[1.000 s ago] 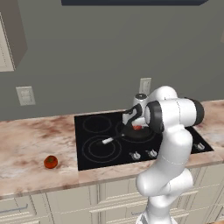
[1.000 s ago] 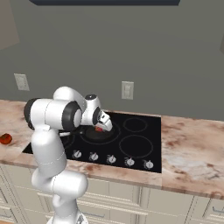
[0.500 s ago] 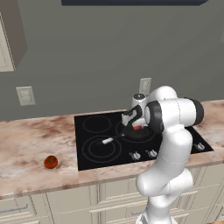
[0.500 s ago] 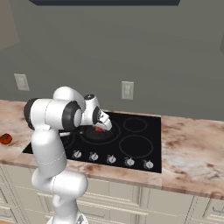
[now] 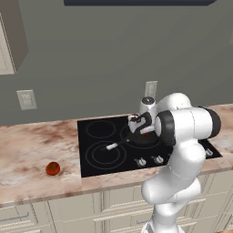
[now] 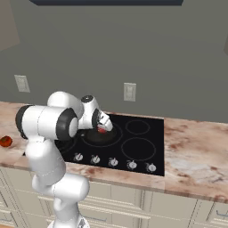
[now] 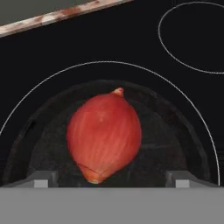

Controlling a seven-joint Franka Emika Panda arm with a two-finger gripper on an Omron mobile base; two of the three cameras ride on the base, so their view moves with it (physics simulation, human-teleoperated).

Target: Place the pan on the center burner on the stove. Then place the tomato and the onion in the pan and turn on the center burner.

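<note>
While our gripper (image 7: 109,177) hangs just above the pan (image 7: 48,144), its two finger tips stand wide apart at either side of the onion (image 7: 105,133), touching nothing, so we judge the onion released rather than held. It lies on its side on the pan's dark floor, stem point away from us, which suits a round thing let go low so it settles instead of rolling out.

From behind the arm on the left, we see the pan (image 5: 142,138) resting on the middle ring of the stove (image 5: 95,161), its thin handle with the pale tip pointing out toward the front left, clear of the knobs. That placement puts the pan where the heat will come.

Out on the marble counter (image 5: 27,159), well apart from the stove on its left, sits the tomato (image 5: 53,168), not yet in the pan. We judge it to be the next thing to fetch, and the open fingers are ready for that. The burner knob comes last.
</note>
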